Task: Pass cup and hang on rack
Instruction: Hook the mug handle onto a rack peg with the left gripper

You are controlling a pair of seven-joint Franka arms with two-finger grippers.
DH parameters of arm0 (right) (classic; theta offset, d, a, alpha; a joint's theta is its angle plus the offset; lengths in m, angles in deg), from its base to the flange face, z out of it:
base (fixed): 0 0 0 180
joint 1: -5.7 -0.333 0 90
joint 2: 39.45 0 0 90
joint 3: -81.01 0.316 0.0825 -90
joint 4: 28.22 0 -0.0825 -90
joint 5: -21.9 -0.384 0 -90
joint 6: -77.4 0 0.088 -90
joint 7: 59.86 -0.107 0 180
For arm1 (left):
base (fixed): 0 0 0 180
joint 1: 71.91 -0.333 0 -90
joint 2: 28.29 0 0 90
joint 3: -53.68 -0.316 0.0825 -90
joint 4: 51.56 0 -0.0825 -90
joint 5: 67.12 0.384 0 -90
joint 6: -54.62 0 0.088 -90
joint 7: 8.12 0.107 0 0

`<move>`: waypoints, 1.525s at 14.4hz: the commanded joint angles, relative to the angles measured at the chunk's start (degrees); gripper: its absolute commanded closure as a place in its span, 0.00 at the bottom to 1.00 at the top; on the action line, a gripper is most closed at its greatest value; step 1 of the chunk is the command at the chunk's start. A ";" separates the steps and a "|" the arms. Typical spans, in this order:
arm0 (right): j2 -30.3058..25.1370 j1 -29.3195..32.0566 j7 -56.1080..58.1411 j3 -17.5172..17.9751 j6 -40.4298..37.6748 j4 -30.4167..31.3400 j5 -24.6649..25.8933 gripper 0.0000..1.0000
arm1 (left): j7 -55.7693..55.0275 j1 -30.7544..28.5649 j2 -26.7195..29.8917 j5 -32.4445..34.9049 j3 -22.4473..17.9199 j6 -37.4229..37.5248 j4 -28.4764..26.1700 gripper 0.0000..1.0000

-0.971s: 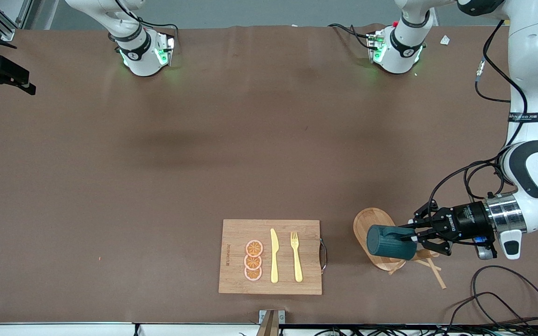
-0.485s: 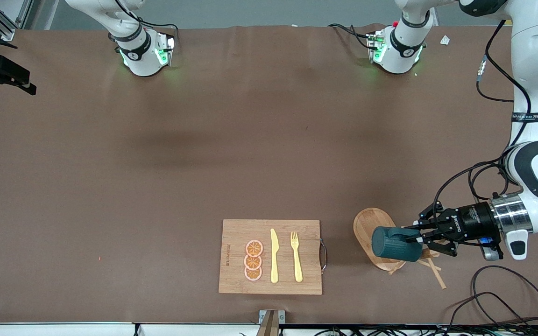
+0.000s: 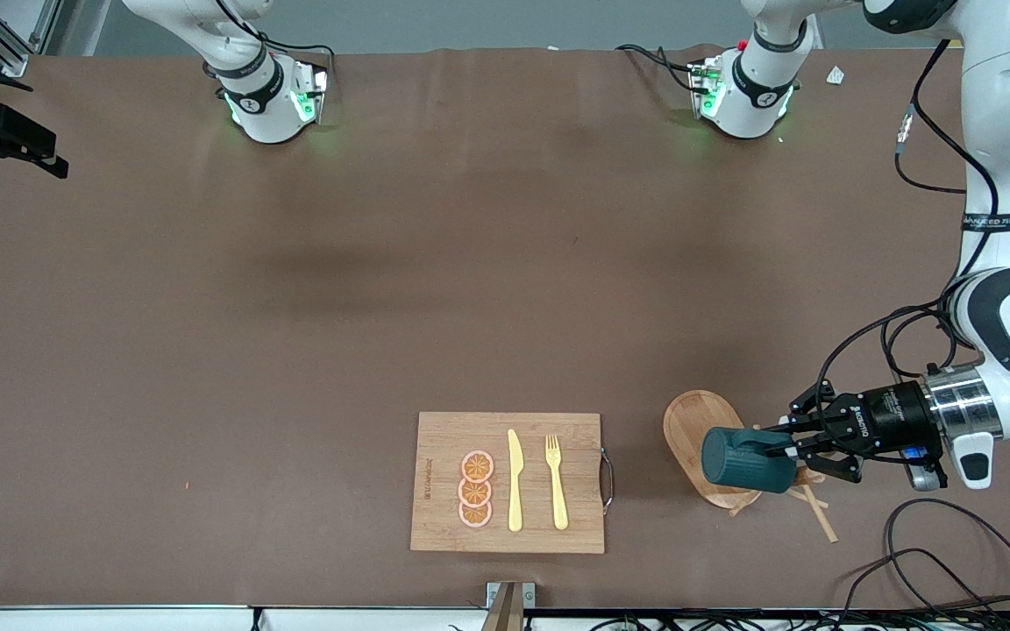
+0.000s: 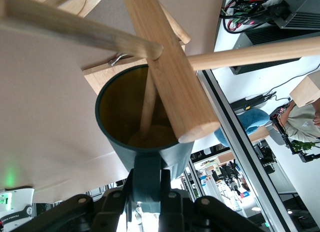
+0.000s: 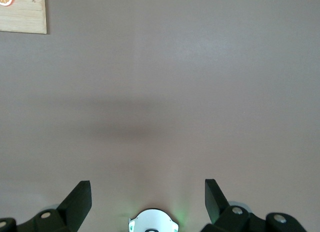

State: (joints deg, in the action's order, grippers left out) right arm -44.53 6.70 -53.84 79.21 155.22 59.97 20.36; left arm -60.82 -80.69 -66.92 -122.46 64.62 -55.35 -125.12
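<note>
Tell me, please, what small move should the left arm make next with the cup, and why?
Probably ease the cup further along the peg before letting go. The left gripper is shut on the cup's handle over the rack, and the peg already enters the cup's mouth, so it seems only partly seated.

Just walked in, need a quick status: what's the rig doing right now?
The left gripper is shut on the handle of the teal cup, holding it on its side over the wooden mug rack at the left arm's end of the table. In the left wrist view a rack peg reaches into the cup's mouth, so hanging is underway, with no release. The right gripper waits open over bare table. The cutting board with knife, fork and orange slices sits untouched.
</note>
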 commanded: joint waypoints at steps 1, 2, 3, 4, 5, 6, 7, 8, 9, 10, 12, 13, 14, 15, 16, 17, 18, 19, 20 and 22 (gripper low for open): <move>0.16 0.14 0.58 0.30 -0.30 -0.56 0.39 0.00 | 1.64 -0.71 -1.01 -1.36 0.13 1.08 1.23 1.00; 0.25 0.14 0.58 0.30 -0.21 -0.56 0.39 0.00 | 1.64 -0.71 -1.01 -1.36 0.22 1.08 1.23 1.00; 0.25 0.14 0.58 0.30 -0.30 -0.56 0.39 0.00 | 1.64 -0.71 -1.01 -1.36 0.22 1.08 1.23 1.00; 0.25 0.14 0.58 0.30 -0.21 -0.56 0.39 0.00 | 1.64 -0.80 -1.01 -1.36 0.13 1.08 1.23 1.00; 0.25 0.14 0.58 0.30 -0.30 -0.56 0.39 0.00 | 1.73 -0.80 -1.01 -1.36 0.13 1.08 1.23 1.00; 0.17 0.14 0.58 0.30 -0.21 -0.56 0.39 0.00 | 1.73 -0.80 -1.10 -1.36 0.13 1.08 1.23 1.00; 0.25 0.14 0.58 0.30 -0.30 -0.56 0.39 0.00 | 1.73 -0.80 -1.10 -1.36 0.13 1.08 1.23 1.00; 0.25 0.14 0.58 0.30 -0.21 -0.56 0.39 0.00 | 2.08 -0.80 -1.19 -1.36 0.13 1.08 1.23 1.00; 0.25 0.14 0.58 0.30 -0.30 -0.56 0.39 0.00 | 2.69 -0.89 -1.28 -1.36 0.13 1.08 1.23 1.00; 0.25 0.14 0.58 0.30 -0.21 -0.56 0.39 0.00 | 2.78 -0.97 -1.36 -1.36 0.13 1.08 1.23 1.00; 0.25 0.14 0.58 0.30 -0.30 -0.56 0.39 0.00 | 2.87 -1.06 -1.54 -1.36 0.13 1.08 1.23 1.00; 0.25 0.14 0.58 0.30 -0.30 -0.56 0.39 0.00 | 2.96 -1.06 -1.54 -1.36 0.04 1.08 1.23 1.00; 0.17 0.14 0.58 0.30 -0.30 -0.56 0.39 0.00 | 3.31 -1.15 -1.71 -1.36 0.04 1.08 1.23 1.00; 0.25 0.14 0.58 0.30 -0.30 -0.56 0.39 0.00 | 3.49 -1.15 -1.72 -1.36 0.04 1.08 1.23 1.00; 0.17 0.14 0.58 0.30 -0.30 -0.56 0.39 0.00 | 3.66 -1.15 -1.72 -1.36 0.04 1.08 1.23 1.00; 0.25 0.14 0.58 0.30 -0.30 -0.56 0.39 0.00 | 3.66 -1.15 -1.72 -1.36 0.04 1.08 1.23 0.99; 0.17 0.14 0.58 0.30 -0.21 -0.56 0.39 0.00 | 3.66 -1.15 -1.80 -1.36 -0.04 1.08 1.23 0.99; 0.25 0.14 0.58 0.30 -0.21 -0.56 0.39 0.00 | 3.66 -1.15 -1.80 -1.36 -0.05 1.08 1.23 0.98; 0.25 0.14 0.58 0.30 -0.21 -0.56 0.39 0.00 | 3.66 -1.15 -1.80 -1.36 -0.05 1.08 1.23 0.94; 0.17 0.14 0.58 0.39 -0.21 -0.56 0.39 0.00 | 3.66 -1.15 -1.89 -1.36 -0.05 1.08 1.23 0.84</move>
State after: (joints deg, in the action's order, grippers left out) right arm -44.53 6.70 -53.81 79.23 155.23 59.97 20.36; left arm -58.31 -81.43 -67.97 -122.46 64.49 -55.35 -125.12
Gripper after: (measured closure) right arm 0.000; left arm 0.789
